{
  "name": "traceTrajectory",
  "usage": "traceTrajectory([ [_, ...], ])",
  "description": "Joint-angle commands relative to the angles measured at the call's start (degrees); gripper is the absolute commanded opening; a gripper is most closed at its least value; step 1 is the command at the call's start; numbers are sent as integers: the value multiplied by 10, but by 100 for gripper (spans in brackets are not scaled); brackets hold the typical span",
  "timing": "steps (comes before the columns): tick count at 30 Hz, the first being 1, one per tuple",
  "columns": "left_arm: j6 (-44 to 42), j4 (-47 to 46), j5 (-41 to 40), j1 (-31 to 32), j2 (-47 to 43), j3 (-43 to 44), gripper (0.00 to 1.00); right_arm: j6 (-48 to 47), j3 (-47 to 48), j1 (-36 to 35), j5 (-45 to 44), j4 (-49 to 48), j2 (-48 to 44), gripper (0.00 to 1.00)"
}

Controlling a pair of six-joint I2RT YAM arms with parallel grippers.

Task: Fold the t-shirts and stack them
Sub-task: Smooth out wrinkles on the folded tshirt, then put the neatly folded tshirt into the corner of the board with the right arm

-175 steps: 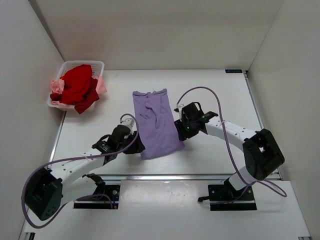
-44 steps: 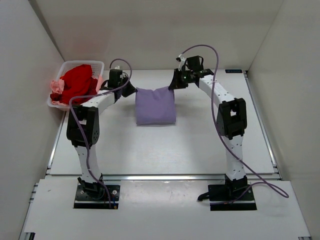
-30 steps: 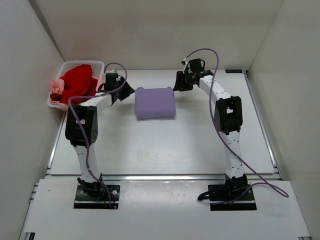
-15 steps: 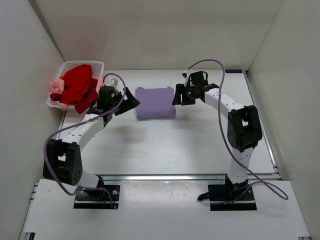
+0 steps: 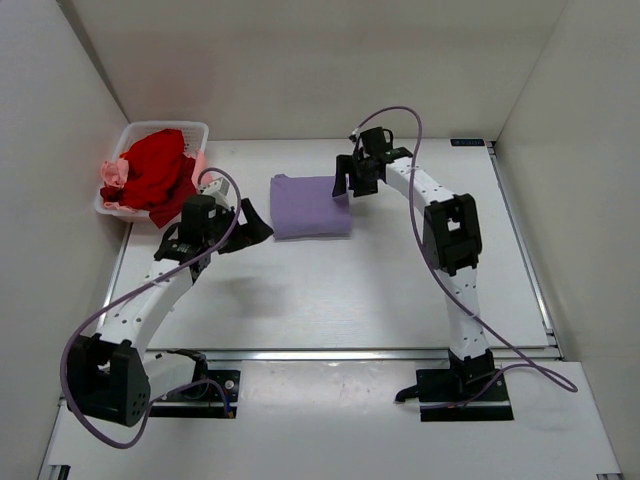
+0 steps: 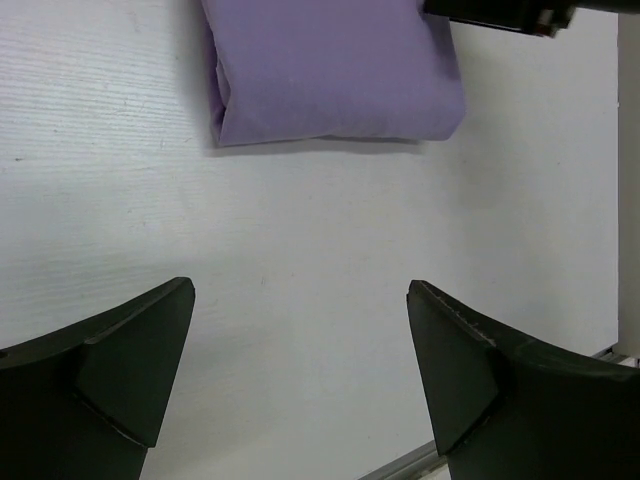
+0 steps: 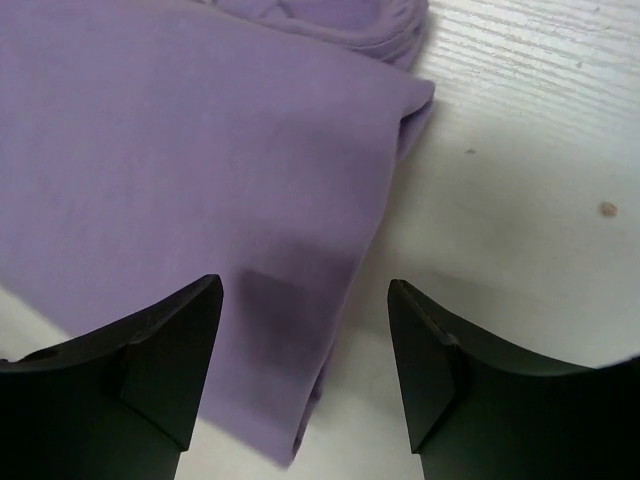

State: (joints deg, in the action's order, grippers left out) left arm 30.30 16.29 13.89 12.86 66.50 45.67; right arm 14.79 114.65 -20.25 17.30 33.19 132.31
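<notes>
One folded lavender cloth t-shirt (image 5: 311, 207); one red t-shirt (image 5: 155, 170), one pale pink t-shirt (image 5: 113, 173) in white plastic basket (image 5: 165, 127). Left gripper (image 5: 256, 222) spread, near lavender shirt; right gripper (image 5: 345, 186) spread, over its right edge.

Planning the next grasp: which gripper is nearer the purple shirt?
Right. The right gripper hangs open over the purple shirt's right edge. The left gripper is open over the table, just off the shirt's near-left corner.

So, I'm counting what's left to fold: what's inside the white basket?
A red t-shirt is heaped on top, spilling over the rim of the basket, with a pink t-shirt showing at its left edge. Anything under the red heap is covered, so I cannot count further.
</notes>
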Motion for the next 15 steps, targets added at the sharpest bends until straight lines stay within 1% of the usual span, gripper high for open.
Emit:
traceTrajectory([
  [1,-14,23,3,-5,-19,-4,99,-6,69,-9,-21,75,50,65],
  [4,-15,23,1,-10,-24,-10,99,-2,101,-16,-44,106,95,65],
  [5,-15,20,-1,-12,-25,-15,99,-6,112,-21,-52,115,103,61],
  [6,-15,21,-1,-12,-27,-17,98,-9,130,-27,-82,141,118,54],
  [7,-15,18,2,-13,-27,-18,99,-12,149,-33,-112,169,130,47],
  [8,-16,19,0,-13,-28,-18,99,-22,162,-39,-131,178,136,22],
  [9,-19,16,2,-13,-28,-20,99,-23,184,-43,-166,208,154,0],
  [10,-21,15,0,-15,-26,-21,98,-30,213,-51,-206,240,171,0],
  [11,-19,15,1,-13,-26,-19,98,-44,224,-55,-227,257,175,0],
  [12,-25,15,-2,-16,-23,-22,99,-61,259,-58,-271,290,195,0],
  [13,-24,16,-1,-12,-16,-17,99,-67,276,-59,-333,315,203,0],
  [14,-27,15,-1,-13,-15,-17,99,-76,261,-59,-359,310,199,0],
  [15,-28,15,0,-14,-15,-17,99,-87,215,-56,-396,297,183,0],
])
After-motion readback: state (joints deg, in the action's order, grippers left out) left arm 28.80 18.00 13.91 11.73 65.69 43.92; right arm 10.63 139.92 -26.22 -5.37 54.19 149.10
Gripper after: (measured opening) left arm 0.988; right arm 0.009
